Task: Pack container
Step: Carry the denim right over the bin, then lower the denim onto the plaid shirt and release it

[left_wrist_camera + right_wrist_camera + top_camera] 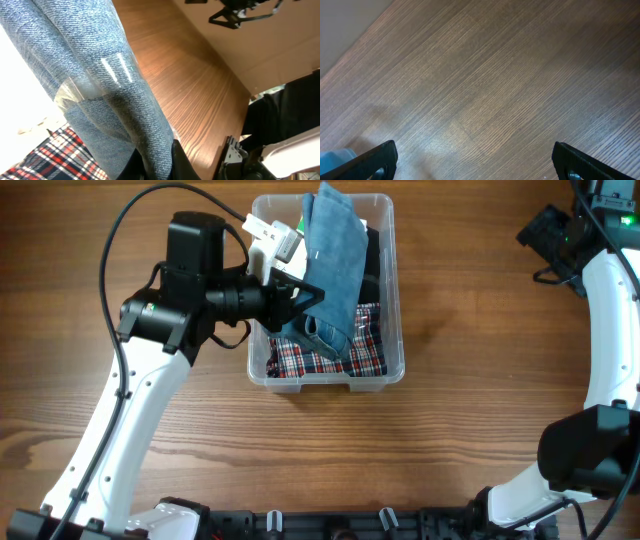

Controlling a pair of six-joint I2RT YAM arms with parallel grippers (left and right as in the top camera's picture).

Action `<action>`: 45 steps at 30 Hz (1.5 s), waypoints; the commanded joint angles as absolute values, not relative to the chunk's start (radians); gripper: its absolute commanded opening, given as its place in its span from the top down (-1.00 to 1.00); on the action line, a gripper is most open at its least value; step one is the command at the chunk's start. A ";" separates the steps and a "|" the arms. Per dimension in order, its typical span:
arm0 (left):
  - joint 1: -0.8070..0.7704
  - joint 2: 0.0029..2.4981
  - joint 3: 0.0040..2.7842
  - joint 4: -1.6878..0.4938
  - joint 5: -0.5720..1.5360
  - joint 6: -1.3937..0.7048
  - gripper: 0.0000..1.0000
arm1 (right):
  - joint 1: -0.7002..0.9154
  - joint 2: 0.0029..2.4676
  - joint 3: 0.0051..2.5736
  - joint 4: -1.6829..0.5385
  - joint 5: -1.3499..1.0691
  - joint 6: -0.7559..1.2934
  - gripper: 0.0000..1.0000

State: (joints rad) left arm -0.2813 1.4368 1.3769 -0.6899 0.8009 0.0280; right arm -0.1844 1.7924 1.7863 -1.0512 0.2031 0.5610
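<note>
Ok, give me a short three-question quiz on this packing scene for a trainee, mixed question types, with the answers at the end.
1. True or false: the left gripper is shut on the blue denim garment.
2. Which of these lies flat inside the container? A: a white towel. B: a red plaid garment. C: a yellow sock.
3. Fill in: the right gripper is ___, with only bare table beneath it.

Key: 1 true; 2 B; 3 open.
</note>
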 commanded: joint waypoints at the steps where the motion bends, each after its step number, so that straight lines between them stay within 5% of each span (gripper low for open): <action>1: -0.286 1.468 1.388 -0.670 0.817 0.071 0.92 | -0.182 1.794 1.778 -1.051 0.202 0.576 -0.99; 10: -0.308 1.539 1.388 -0.510 0.804 -0.216 0.92 | -0.182 1.794 1.778 -1.051 0.202 0.576 -1.00; 15: -0.376 1.541 1.388 -0.498 0.604 -0.410 0.92 | -0.182 1.794 1.778 -1.051 0.202 0.576 -1.00; 25: -0.472 1.639 1.388 -0.507 0.519 -0.461 0.92 | -0.182 1.794 1.778 -1.051 0.202 0.576 -1.00; 33: -0.477 1.691 1.388 -0.538 0.521 -0.453 0.21 | -0.182 1.794 1.778 -1.051 0.202 0.576 -0.99; 45: -0.351 1.687 1.388 -0.705 0.284 -0.453 0.17 | -0.182 1.794 1.778 -1.051 0.202 0.576 -1.00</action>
